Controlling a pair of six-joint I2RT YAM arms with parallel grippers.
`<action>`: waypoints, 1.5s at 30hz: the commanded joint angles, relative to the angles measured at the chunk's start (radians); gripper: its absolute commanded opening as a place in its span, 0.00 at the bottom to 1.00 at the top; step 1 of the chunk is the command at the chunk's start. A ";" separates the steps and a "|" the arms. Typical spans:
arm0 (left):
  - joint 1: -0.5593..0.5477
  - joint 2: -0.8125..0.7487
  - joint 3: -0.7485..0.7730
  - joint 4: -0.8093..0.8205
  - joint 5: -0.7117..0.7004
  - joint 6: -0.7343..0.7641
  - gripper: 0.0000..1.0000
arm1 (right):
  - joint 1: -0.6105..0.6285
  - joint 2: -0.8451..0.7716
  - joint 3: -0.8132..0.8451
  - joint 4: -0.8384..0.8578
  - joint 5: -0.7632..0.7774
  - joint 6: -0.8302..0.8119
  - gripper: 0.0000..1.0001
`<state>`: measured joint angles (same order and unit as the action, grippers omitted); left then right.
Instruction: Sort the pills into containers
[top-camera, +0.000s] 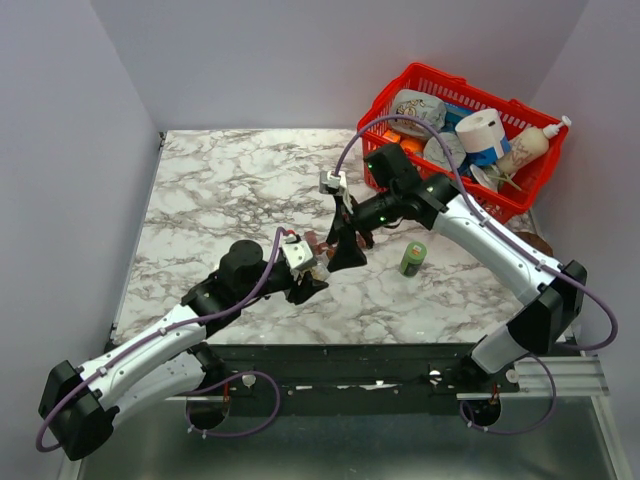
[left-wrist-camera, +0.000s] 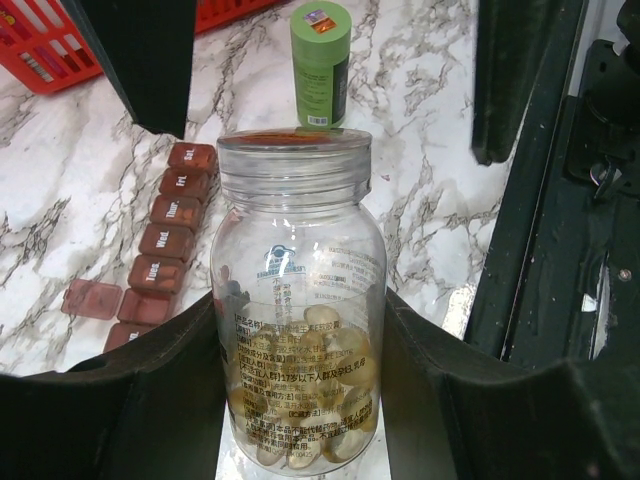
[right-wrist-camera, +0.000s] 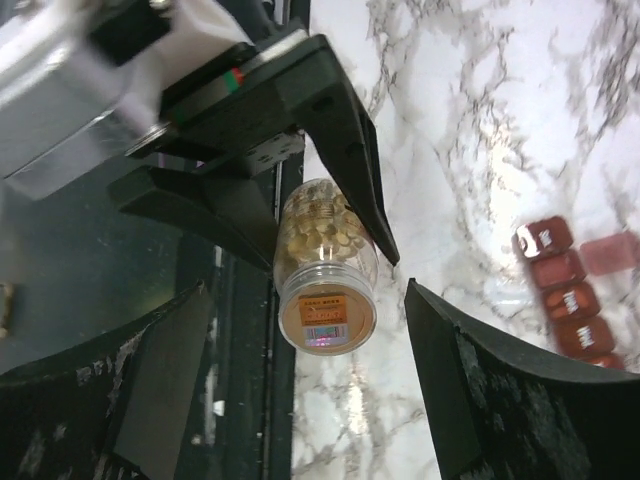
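Observation:
A clear pill bottle (left-wrist-camera: 297, 230) with a tan-lined cap stands between the fingers of my left gripper (left-wrist-camera: 297, 325), which is shut on its body. Yellow pills (left-wrist-camera: 325, 365) fill its lower part. In the right wrist view the bottle's cap (right-wrist-camera: 325, 312) faces the camera. My right gripper (right-wrist-camera: 308, 300) is open around that cap, its fingers (right-wrist-camera: 470, 390) apart from it on both sides. The containers, a dark red-brown organiser strip (left-wrist-camera: 165, 240), lie on the marble behind the bottle. One lid (left-wrist-camera: 92, 298) is flipped open.
A green-capped small bottle (left-wrist-camera: 322, 62) stands on the marble right of the held bottle. A red mesh basket (top-camera: 398, 85) full of items sits at the back right. The dark table-edge rail (top-camera: 380, 365) runs along the near side, in front of both grippers.

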<state>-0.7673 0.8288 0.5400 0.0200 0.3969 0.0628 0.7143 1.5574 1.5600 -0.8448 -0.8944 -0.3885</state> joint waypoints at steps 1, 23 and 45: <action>0.000 -0.011 -0.003 0.024 -0.009 -0.003 0.00 | 0.002 0.042 0.003 -0.011 0.080 0.200 0.86; 0.000 -0.003 -0.002 -0.012 0.020 0.019 0.00 | 0.004 0.056 0.074 -0.103 -0.032 -0.084 0.24; 0.000 0.020 -0.006 -0.003 0.088 0.017 0.00 | 0.005 0.035 0.064 -0.255 0.000 -1.106 0.41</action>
<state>-0.7650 0.8539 0.5400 0.0166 0.4419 0.0704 0.7208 1.5974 1.6039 -1.1187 -0.9283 -1.4250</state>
